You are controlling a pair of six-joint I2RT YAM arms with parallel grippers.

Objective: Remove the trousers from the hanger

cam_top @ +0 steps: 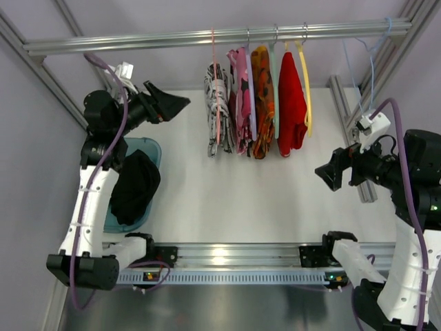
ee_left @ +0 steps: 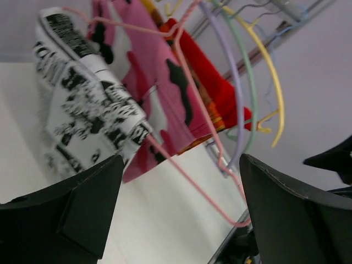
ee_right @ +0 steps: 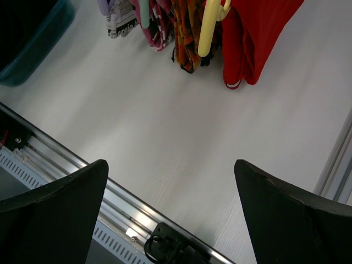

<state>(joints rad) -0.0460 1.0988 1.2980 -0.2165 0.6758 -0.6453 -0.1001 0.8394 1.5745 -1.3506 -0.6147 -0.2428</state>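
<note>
Two grippers, both with jaws spread wide and holding nothing, stand short of the rack. Nearest the bases, the right gripper hovers above the table, well apart from the clothing. The left gripper sits higher, to the left of the hanging row, with its opening facing the garments.

Beyond it, at the left end of that row, the trousers are draped over the lower bar of the hanger, whose hook rests on the rail at the far side. A pink floral garment hangs just beside them; whether the two touch cannot be told.

Likely hazards:
- **Wire caught in the grip:** a grip taken too deep would probably trap the thin wire with the cloth, so a pull drags the hanger off the rail.
- **Hanger left free:** with the right gripper this distant, nothing braces the hanger, and it may swing or slide along the rail.
- **Neighbour pinched:** wide jaws closing near the right edge could catch the floral neighbour too.
- **Cloth falling:** floppy cloth tugged from one side may bunch on the bar or fall to the table.
</note>
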